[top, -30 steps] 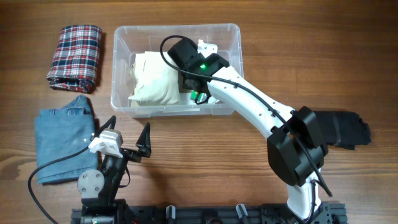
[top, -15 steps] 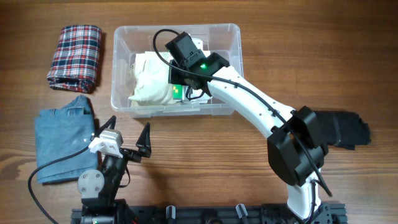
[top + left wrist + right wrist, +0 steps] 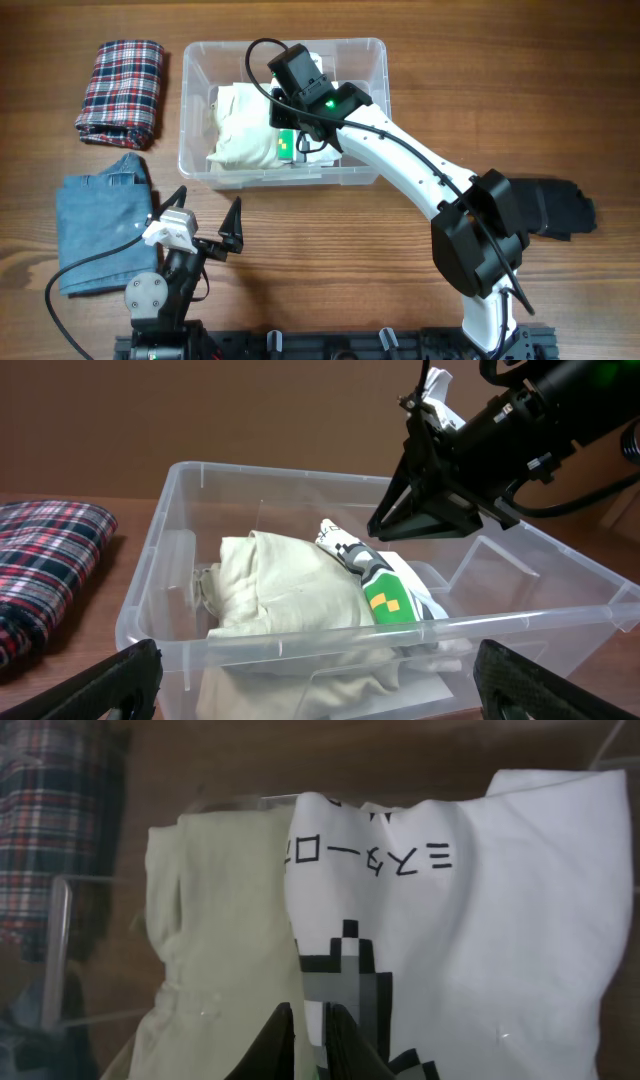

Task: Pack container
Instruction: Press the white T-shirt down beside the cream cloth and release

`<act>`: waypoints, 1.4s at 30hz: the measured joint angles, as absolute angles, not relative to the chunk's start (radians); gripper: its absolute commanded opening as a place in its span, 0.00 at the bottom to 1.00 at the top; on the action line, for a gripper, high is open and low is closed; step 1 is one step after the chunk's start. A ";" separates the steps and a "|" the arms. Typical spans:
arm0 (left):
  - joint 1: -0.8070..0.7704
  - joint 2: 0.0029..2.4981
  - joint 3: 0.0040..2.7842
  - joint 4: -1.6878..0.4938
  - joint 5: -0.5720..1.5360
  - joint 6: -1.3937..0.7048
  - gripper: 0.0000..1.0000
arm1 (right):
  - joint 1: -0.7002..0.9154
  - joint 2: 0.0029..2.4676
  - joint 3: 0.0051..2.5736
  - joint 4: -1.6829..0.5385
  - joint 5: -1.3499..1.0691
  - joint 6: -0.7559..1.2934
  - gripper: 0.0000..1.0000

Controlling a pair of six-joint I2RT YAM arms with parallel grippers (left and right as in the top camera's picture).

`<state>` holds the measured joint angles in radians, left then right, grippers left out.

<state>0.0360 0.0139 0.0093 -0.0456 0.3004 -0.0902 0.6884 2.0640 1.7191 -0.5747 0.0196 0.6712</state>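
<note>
Clear container (image 3: 190,110) at far centre of the desk (image 3: 330,250), holding a folded cream garment (image 3: 245,125) with a white pixel-print garment (image 3: 385,585) against its right side. Right hand (image 3: 378,530) over the container, just above the white garment, fingers clenched nearly together; cannot tell about any cloth pinched between. Left hand (image 3: 203,212) near the desk's front edge, spread wide, grasping nothing. Folded plaid garment (image 3: 122,90) and folded denim (image 3: 100,230) left of the container.

Soft even light, faint sheen on the container (image 3: 330,638) rim.
</note>
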 measured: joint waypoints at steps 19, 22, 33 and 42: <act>0.036 0.014 0.009 -0.046 0.300 -0.090 1.00 | 0.688 2.168 1.720 -0.571 -0.014 0.660 0.09; 0.036 0.014 0.009 -0.046 0.300 -0.090 1.00 | 0.688 2.168 1.720 -0.595 0.030 0.660 0.10; 0.036 0.014 0.009 -0.046 0.300 -0.090 1.00 | 0.688 2.168 1.720 -0.603 0.117 0.656 0.18; 0.036 0.014 0.009 -0.046 0.300 -0.090 1.00 | 0.688 2.166 1.726 -0.630 0.136 0.651 0.31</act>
<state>0.0360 0.0139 0.0093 -0.0456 0.3004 -0.0902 0.6884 2.1662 1.7256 -0.6304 0.1356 0.6514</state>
